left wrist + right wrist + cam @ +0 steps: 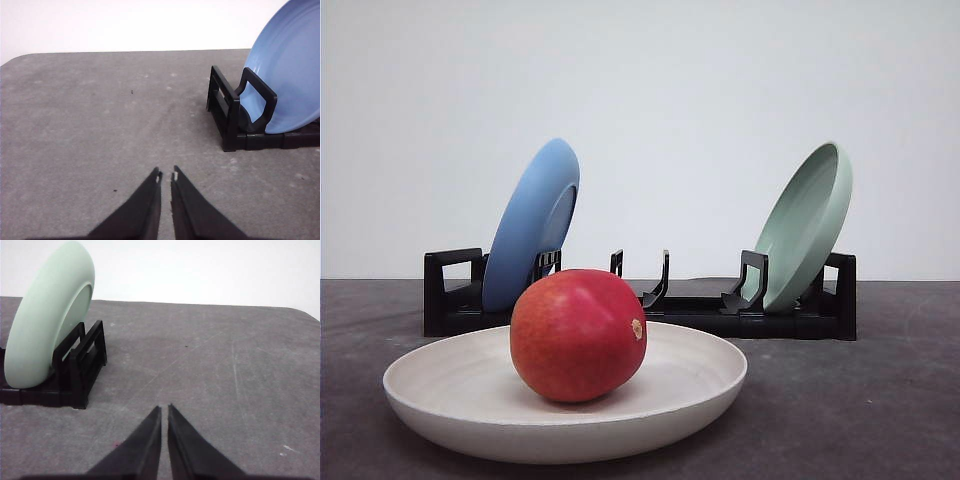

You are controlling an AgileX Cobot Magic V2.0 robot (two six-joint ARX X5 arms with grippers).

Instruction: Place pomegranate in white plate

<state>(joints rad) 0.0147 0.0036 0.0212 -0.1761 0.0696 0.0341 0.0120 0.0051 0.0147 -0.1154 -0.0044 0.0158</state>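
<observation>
The red pomegranate [578,334] rests inside the cream-white plate [440,390], which lies flat at the front of the table in the front view. A small pale spot on the fruit faces right. My left gripper [166,175] hovers over bare grey table beside the rack's blue-plate end, its fingers shut with nothing between them. My right gripper [164,408] is likewise shut and empty, over bare table near the rack's green-plate end.
A black dish rack [650,300] stands behind the white plate. A blue plate [532,222] leans in its left slots and a pale green plate [807,225] in its right slots. A white wall backs the grey table [100,115].
</observation>
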